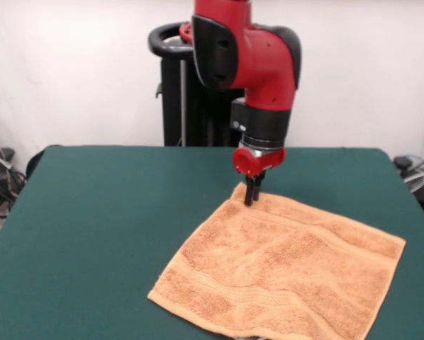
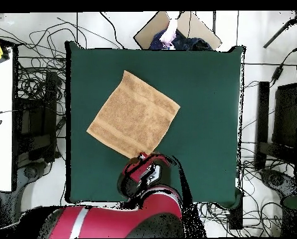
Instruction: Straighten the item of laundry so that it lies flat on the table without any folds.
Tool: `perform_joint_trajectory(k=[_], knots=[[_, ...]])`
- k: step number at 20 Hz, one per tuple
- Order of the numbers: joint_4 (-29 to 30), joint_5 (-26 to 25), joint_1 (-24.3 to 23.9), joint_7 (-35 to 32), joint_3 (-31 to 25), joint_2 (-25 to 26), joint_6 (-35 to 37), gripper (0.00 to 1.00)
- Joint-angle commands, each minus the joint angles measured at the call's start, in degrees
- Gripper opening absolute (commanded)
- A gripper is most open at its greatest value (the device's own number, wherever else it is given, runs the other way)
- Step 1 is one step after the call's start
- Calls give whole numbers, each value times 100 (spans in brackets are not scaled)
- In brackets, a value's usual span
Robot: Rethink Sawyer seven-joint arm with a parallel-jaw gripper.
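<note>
The orange terry towel (image 1: pixel 283 273) lies spread almost square near the middle of the green worktop (image 1: pixel 106 227), turned diamond-wise to its edges. All four corners show and no fold is visible; only shallow ripples remain, so the task looks close to done. The tool (image 1: pixel 252 193) stands at the corner nearest the robot, fingers narrow, apparently pinching that corner

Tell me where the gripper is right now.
In the front view the gripper points straight down at the far corner of the orange-tan terry-cloth towel, toward the pedestal side of the dark green felt table; whether it touches is unclear.
</note>
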State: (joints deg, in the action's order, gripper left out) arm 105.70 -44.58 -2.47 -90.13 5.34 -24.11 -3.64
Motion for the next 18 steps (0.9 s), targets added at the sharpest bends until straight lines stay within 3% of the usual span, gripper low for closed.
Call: perform_joint_trajectory(k=[1, 18], knots=[[-789, -445, -517, 188, -1375, 394, 469, 0], [-440, -1301, -998, 392, -1959, -30, 1029, 0]])
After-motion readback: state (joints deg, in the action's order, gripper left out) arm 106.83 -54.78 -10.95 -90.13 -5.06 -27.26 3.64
